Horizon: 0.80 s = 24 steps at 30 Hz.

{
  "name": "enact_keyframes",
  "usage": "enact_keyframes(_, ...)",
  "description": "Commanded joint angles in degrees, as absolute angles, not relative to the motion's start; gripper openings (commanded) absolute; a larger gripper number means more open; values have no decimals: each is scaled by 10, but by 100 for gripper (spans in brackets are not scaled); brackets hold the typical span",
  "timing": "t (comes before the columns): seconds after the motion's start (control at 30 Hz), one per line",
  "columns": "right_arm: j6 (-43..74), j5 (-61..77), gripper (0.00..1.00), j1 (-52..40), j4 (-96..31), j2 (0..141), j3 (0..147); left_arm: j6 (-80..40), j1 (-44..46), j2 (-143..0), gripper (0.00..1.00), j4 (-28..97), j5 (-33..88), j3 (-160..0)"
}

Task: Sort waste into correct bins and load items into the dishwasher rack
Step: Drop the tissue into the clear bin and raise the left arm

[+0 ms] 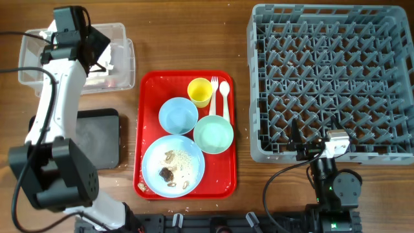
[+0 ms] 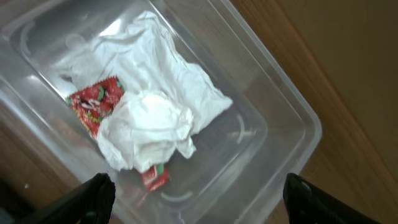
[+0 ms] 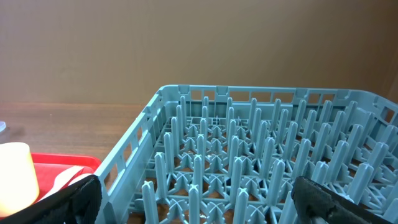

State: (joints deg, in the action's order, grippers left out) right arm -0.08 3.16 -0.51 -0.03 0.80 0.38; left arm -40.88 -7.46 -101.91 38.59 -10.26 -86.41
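Observation:
The crumpled white tissue and red wrappers lie inside the clear tub [image 2: 273, 143], which stands at the table's far left [image 1: 123, 39]. My left gripper [image 2: 199, 199] hovers open and empty just above the tub. The black tray [image 1: 97, 136] lies in front of the tub. On the red tray [image 1: 223, 181] sit the yellow cup [image 1: 200, 91], light blue bowl [image 1: 178, 115], mint green bowl [image 1: 213, 134], white fork [image 1: 214, 92], white spoon [image 1: 225, 96] and the light blue plate [image 1: 162, 152] with crumbs and brown scraps [image 1: 172, 169]. My right gripper [image 3: 196, 202] is open at the grey rack's near edge [image 3: 261, 162].
The grey dishwasher rack [image 1: 330, 77] fills the right side. The red tray's corner [image 3: 68, 163] and the yellow cup [image 3: 15, 171] show at the left of the right wrist view. A few crumbs [image 1: 141, 186] lie on the red tray beside the plate.

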Motion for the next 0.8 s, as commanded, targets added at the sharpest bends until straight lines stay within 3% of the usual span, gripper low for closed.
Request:
enact_keyframes(0.0, 4, 32, 100, -8, 1, 8, 3, -412, -74, -913, 87, 446, -51, -866)
enact_keyframes(0.13, 4, 32, 100, -8, 1, 8, 3, -413, -74, -827, 84, 572, -52, -866)
enact_keyframes(0.17, 4, 32, 100, -8, 1, 8, 3, -413, -74, -805, 87, 601, -52, -866)
enact_keyframes(0.2, 4, 32, 100, -8, 1, 8, 3, -412, -74, -791, 100, 617, -52, -866)
enact_keyframes(0.63, 5, 32, 100, -8, 7, 8, 3, -515, -143, -712, 100, 747, -99, -866)
enact_keyframes(0.77, 171, 148, 100, -8, 73, 8, 3, -515, -143, -712, 100, 746, -99, -866)
